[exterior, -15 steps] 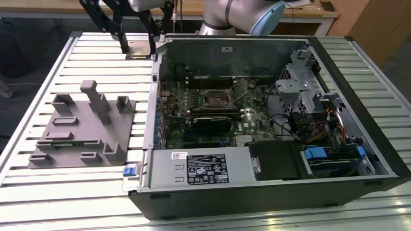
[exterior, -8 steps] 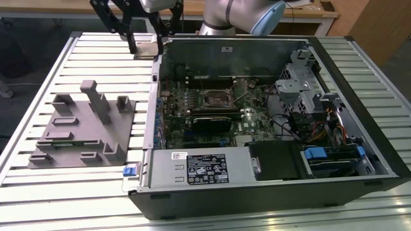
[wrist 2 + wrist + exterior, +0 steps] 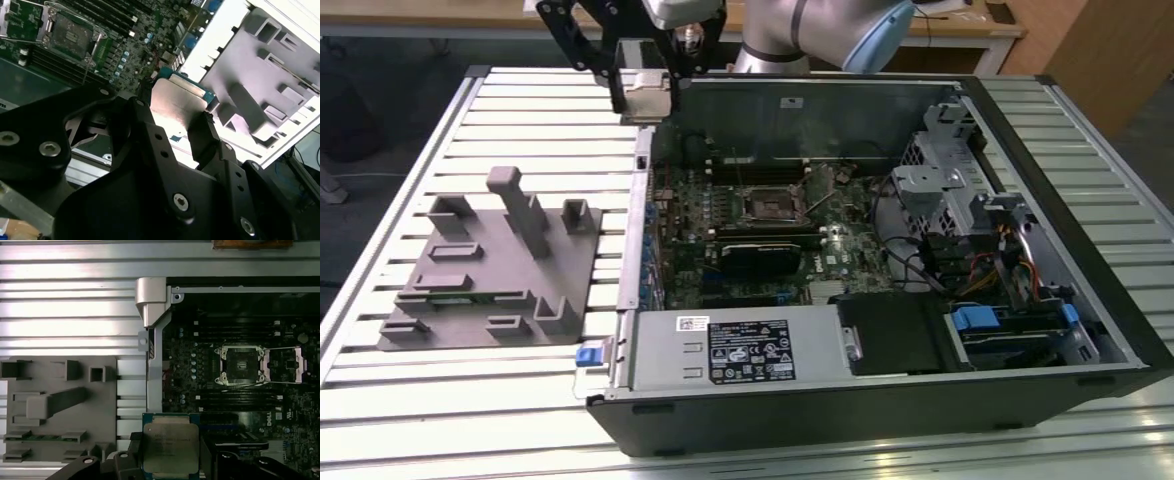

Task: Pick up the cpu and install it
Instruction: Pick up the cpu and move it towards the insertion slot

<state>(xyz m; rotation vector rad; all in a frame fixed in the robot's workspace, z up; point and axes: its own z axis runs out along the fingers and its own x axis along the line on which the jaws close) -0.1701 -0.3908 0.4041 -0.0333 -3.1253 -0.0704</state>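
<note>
- The tabletop is made of pale metal slats with dark grooves between them; the slats run from the exterior view's left edge to its right edge.
- A grey plastic fixture lies flat on the slats in the half toward the exterior view's left, near that edge and about midway between the far and near edges. Upright blocks and posts rise from its base plate.
- An open computer case lies on its side on the rest of the tabletop, open face up. It reaches from close to the far edge almost to the near edge.
- Fixture and case sit just beside each other, a narrow strip of bare slats between them, as the first wrist view shows.
</note>
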